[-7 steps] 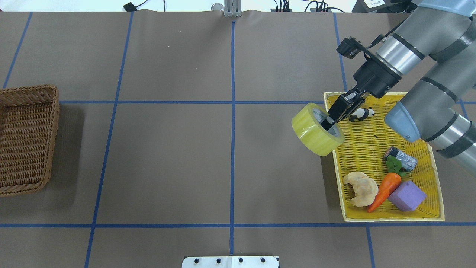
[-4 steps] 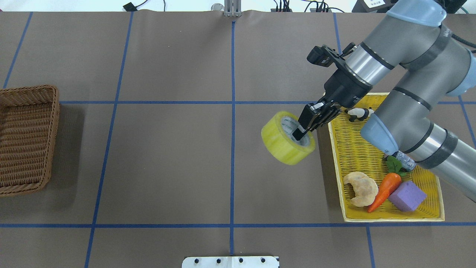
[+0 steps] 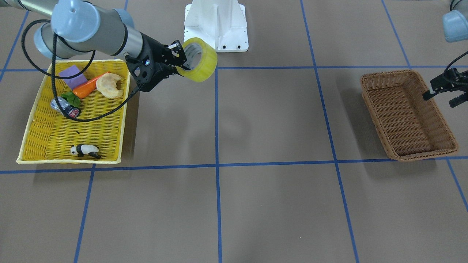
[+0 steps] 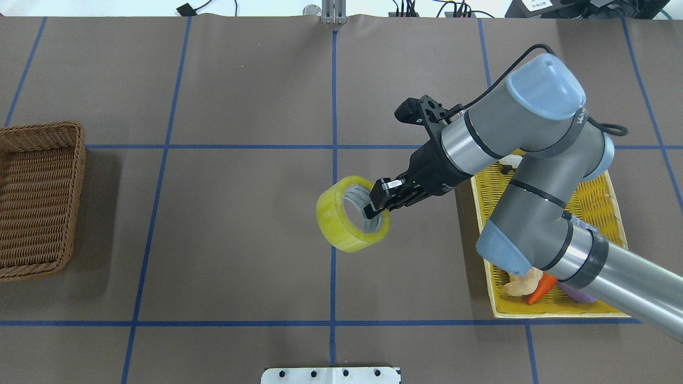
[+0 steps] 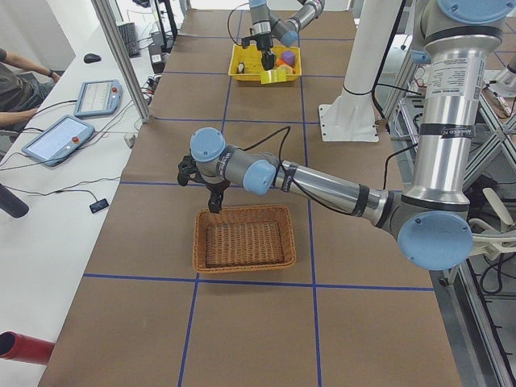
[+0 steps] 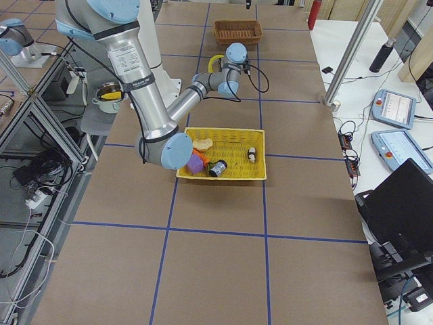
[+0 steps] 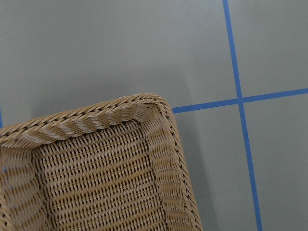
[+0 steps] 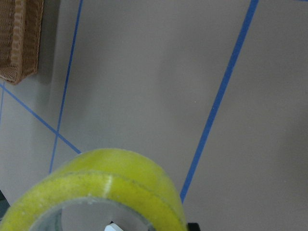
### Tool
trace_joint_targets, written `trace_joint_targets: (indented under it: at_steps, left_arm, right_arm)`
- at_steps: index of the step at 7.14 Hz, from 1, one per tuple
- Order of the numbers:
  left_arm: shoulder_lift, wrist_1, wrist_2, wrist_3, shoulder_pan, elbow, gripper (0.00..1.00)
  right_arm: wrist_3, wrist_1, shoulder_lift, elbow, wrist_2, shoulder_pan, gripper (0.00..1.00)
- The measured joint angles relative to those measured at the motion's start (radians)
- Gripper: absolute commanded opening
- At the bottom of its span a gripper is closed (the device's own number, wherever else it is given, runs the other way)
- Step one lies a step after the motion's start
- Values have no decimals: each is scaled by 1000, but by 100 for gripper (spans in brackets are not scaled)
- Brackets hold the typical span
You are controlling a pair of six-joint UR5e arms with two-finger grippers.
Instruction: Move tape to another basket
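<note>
My right gripper is shut on the tape, a wide yellow roll with a grey core. One finger is inside the core, and the roll is held in the air over the table's centre line. The tape also shows in the front view and fills the bottom of the right wrist view. The brown wicker basket stands at the far left and is empty. My left gripper hovers open beside the basket's rim, and its wrist view shows one basket corner.
The yellow tray at the right end holds a panda figure, a croissant, a carrot, a purple block and a silver cylinder. My right arm crosses above the tray. Blue tape lines grid the brown table.
My right arm has carried the tape leftward, from the yellow tray's left edge to the table's centre line. The basket has not moved.
</note>
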Motion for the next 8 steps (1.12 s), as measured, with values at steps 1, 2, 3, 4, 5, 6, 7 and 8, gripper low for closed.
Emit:
trace_joint_targets:
  at_steps: [1,2,3,4,5,6,7,8]
  left_arm:
    - [-7,-7,-13,-34,4,-2,98]
    - [-14,-36,-46,-95,13,-2,98]
    - [-16,-106,-80,-194,26,-1,98]
    - [-21,-212,-101,-329,44,3,98]
    - [-31,-336,-111,-488,70,8,98]
    - [-46,-459,-114,-654,103,12,98]
    - [-67,-585,-114,-824,140,15,98]
    - [-89,-702,-113,-972,174,21,98]
  right_arm:
    - [72,98,1,-17,-32,-20,0]
    - [129,181,2,-28,-53,-32,0]
    - [183,256,3,-34,-89,-48,0]
    - [243,334,3,-37,-144,-71,0]
    - [300,406,3,-41,-203,-96,0]
    - [352,471,3,-49,-254,-116,0]
    - [405,540,5,-63,-296,-133,0]
    - [456,608,8,-83,-332,-150,0]
